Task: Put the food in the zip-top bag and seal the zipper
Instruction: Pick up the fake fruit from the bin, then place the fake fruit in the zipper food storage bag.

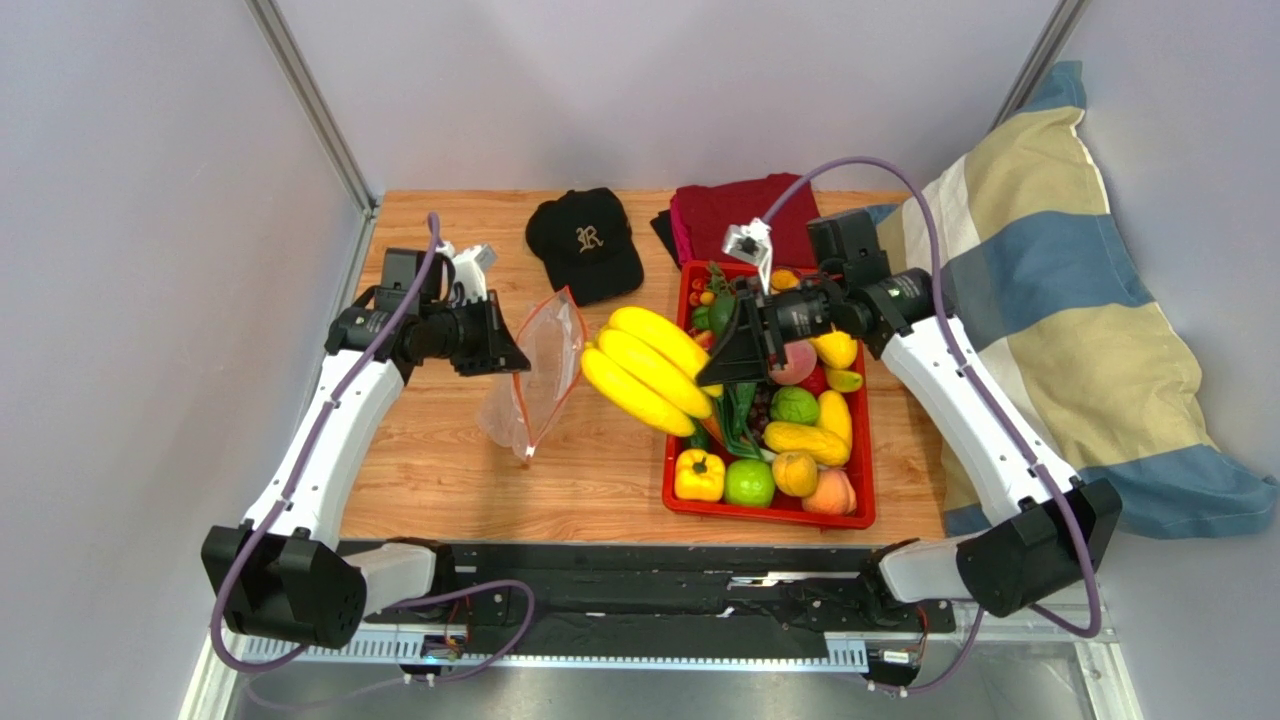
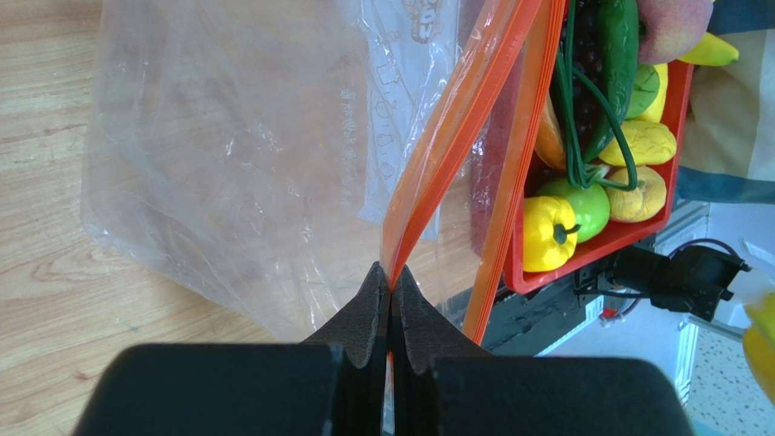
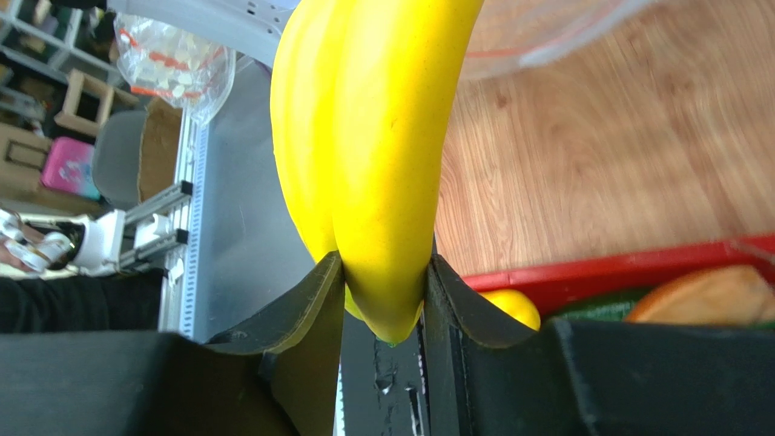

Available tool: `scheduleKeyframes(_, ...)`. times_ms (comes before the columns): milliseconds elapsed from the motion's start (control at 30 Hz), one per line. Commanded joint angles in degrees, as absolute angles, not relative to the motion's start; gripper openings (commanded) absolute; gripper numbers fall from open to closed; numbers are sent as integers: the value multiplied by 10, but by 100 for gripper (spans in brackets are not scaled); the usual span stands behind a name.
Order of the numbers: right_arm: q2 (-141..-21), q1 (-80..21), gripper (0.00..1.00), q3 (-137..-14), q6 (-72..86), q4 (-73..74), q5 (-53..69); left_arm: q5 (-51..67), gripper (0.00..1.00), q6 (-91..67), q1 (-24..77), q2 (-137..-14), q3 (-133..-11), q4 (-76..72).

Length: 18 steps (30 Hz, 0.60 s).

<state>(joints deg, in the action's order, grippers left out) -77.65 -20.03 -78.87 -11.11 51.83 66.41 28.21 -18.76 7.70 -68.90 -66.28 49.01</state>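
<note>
Handling assessment: banana bunch [image 1: 649, 368] is clamped at one tapered end between the right fingers [image 3: 305, 309], which stand partly closed against its sides. The bunch hangs in the air over the left edge of the red tray [image 1: 766, 516], near the zip-top bag [image 1: 538, 375] and clear of the tabletop [image 1: 436, 480]. Its skin is glossy and hard-looking, so it is judged light, rigid and slippery. With the grip so near the tip, the long body could pivot or slide out. A hold nearer the middle would be more secure, though bulkier at the bag's mouth. Left fingers [image 2: 364, 313] are pressed fully together on the middle of one side of the zipper [image 2: 446, 163], lifting that edge while the bag's lower part appears to rest on the wood. The film is thin, limp and crinkled and will not keep a shape unaided. The orange-red strip looks the only firm place to grip. The mouth gapes as a narrow slit facing the tray, judged tight for the bunch. Remaining food [image 1: 781, 450] lies in the tray.
</note>
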Motion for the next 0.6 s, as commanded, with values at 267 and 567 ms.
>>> scheduleKeyframes(267, -921, -330, 0, -941, -119, 547, 566, 279, 0, -167, 109, -654, -673, 503)
scheduleKeyframes(567, -1008, -355, 0, -998, -127, 608, 471, 286, 0, -157, 117, -641, -668, 503)
